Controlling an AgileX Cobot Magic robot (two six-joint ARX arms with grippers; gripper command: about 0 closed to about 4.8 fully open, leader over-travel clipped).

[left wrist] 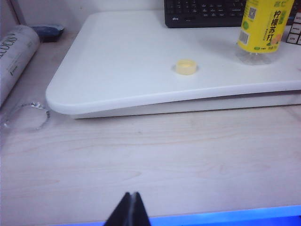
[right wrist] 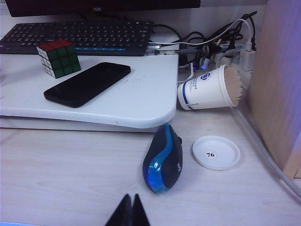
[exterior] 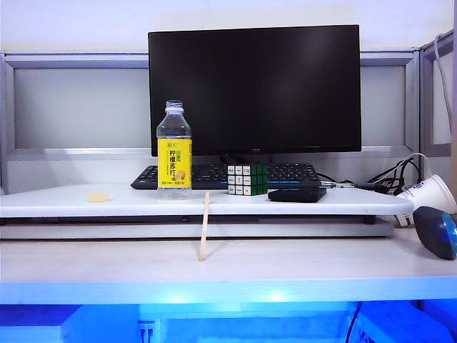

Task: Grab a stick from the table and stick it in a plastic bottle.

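A thin pale wooden stick (exterior: 205,226) leans with its foot on the table (exterior: 300,268) and its top against the front edge of the raised white shelf board (exterior: 107,202). Above it on the board stands the plastic bottle (exterior: 174,149), clear with a yellow label and no cap; its lower part (left wrist: 261,29) shows in the left wrist view. My left gripper (left wrist: 131,194) is shut and empty over the bare table near the front edge. My right gripper (right wrist: 131,196) is shut and empty too, just short of a blue and black mouse (right wrist: 162,158). Neither gripper shows in the exterior view.
On the board lie a yellow bottle cap (left wrist: 186,67), a Rubik's cube (right wrist: 58,57), a black phone (right wrist: 87,83) and a keyboard (exterior: 221,174) before a monitor (exterior: 254,89). A tipped paper cup holding several sticks (right wrist: 209,88) and a white lid (right wrist: 216,152) lie at the right.
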